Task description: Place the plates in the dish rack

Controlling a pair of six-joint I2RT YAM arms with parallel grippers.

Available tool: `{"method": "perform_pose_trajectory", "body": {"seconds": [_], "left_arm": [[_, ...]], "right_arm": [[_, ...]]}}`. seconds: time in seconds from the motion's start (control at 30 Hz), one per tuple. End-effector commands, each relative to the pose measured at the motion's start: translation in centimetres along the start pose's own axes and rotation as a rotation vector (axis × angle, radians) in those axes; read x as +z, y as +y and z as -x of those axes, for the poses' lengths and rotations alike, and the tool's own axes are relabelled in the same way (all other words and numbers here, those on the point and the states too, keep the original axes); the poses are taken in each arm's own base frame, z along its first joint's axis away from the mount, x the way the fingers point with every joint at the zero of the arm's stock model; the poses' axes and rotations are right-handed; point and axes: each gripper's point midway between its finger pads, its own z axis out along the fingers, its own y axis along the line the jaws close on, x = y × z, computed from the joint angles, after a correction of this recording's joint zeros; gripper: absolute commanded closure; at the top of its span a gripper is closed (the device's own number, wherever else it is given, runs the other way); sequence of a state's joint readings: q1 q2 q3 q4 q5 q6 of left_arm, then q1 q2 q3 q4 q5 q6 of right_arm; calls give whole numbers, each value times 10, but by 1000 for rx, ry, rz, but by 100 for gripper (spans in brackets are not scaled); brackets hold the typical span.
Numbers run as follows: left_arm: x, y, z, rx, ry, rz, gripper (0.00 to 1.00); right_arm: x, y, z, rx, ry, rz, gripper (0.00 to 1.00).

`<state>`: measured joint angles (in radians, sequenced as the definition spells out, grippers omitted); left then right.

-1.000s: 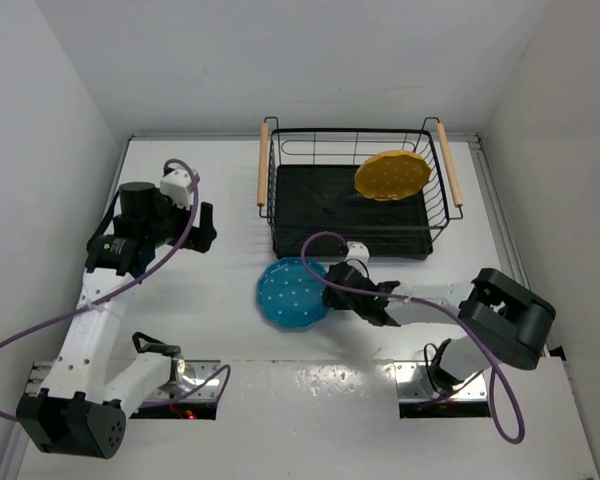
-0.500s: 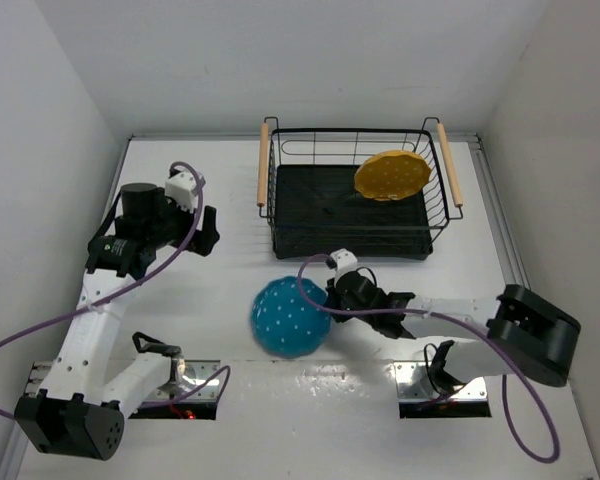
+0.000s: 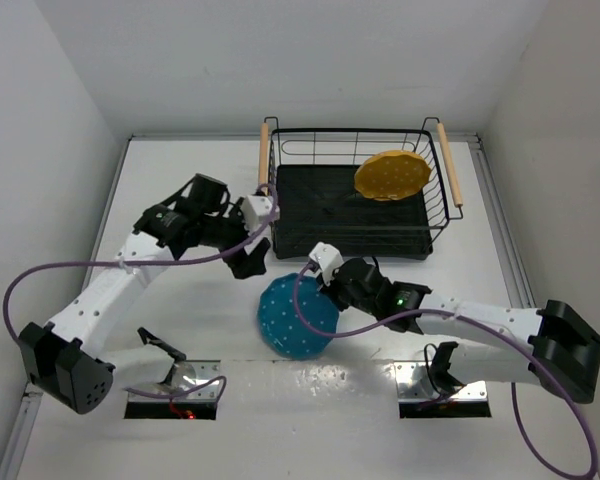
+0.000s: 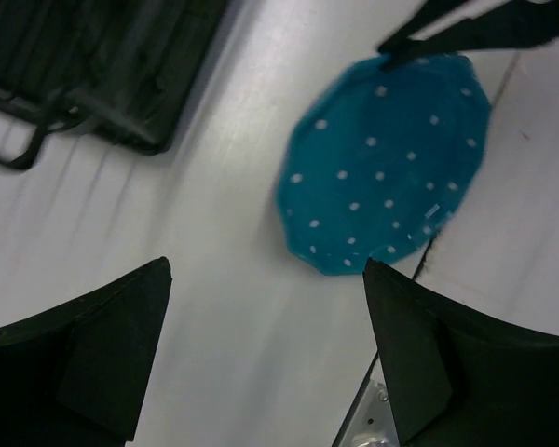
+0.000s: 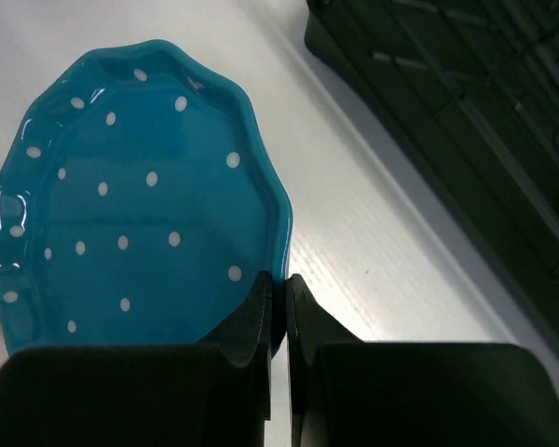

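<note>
The white table [image 3: 180, 180] is carrying everything. The dish rack [image 3: 350, 131] is standing at its far side, with 2 wooden handles, 1 on each short end.

The left arm is reaching in from the left toward the rack's near left corner. The right arm is stretching leftward along the table's near edge.

The yellow-orange plate [image 3: 392, 175] is leaning tilted inside the rack, at its far right corner. The teal plate [image 3: 295, 320] [image 4: 382, 168] [image 5: 140, 186] is outside the rack, just in front of its near left corner, and its near edge is reaching the table's front strip. It is raised on 1 side.

The right gripper [image 3: 325, 290] [image 5: 278, 289] is pinching the teal plate's scalloped rim, with its 2 fingers closed tight on either face. The left gripper [image 3: 250, 262] [image 4: 265, 270] is hovering beside that plate with its jaws spread wide, gripping nothing.
</note>
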<state>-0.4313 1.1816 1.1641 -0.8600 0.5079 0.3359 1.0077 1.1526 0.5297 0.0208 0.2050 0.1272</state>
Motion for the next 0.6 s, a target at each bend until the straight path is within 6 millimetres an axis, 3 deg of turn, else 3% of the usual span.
{"method": "perform_pose_trajectory", "body": {"seconds": [0.0, 0.13, 0.27, 0.57], "left_arm": [[3, -35, 16, 189, -15, -150, 9], [23, -45, 10, 245, 14, -230, 8], [46, -38, 6, 277, 18, -241, 7], [80, -43, -11, 311, 36, -356, 7]], "right_arm": [[-8, -10, 74, -74, -213, -31, 100], [-12, -12, 92, -113, -284, -35, 100], [-22, -8, 103, -97, -368, -20, 100], [-32, -2, 99, -110, -421, -23, 100]]}}
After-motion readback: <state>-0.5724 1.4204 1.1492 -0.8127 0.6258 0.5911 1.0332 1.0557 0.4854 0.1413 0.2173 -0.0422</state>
